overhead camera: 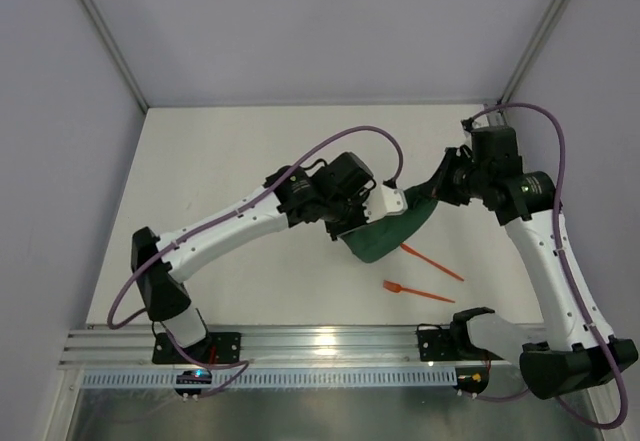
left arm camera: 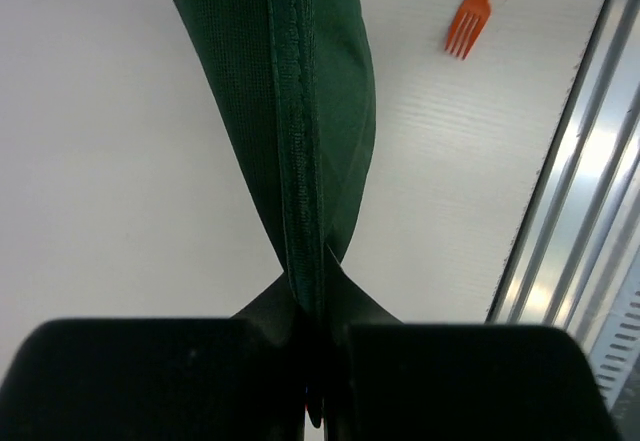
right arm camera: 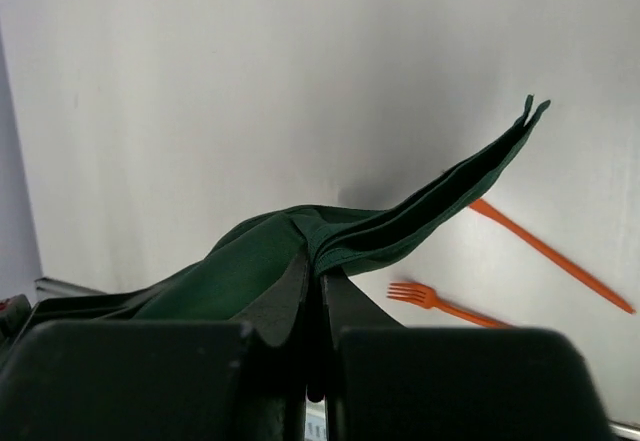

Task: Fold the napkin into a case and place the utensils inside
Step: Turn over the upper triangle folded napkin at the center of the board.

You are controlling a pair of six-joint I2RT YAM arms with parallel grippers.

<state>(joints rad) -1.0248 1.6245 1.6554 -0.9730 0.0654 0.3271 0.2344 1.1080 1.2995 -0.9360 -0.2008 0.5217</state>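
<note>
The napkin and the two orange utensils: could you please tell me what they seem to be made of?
The napkin looks like thin woven cloth, matte dark green: stitched hem, fine weave, soft sagging folds. The fork and the second utensil look like orange plastic, probably moulded: thin, straight, uniformly coloured, little shine.

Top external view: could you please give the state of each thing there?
left tool: shut on the napkin.
right tool: shut on the napkin.
napkin: folded over, held up between them.
fork: lying flat on the table, outside the napkin.
second orange utensil: lying flat beside the fork.
</note>
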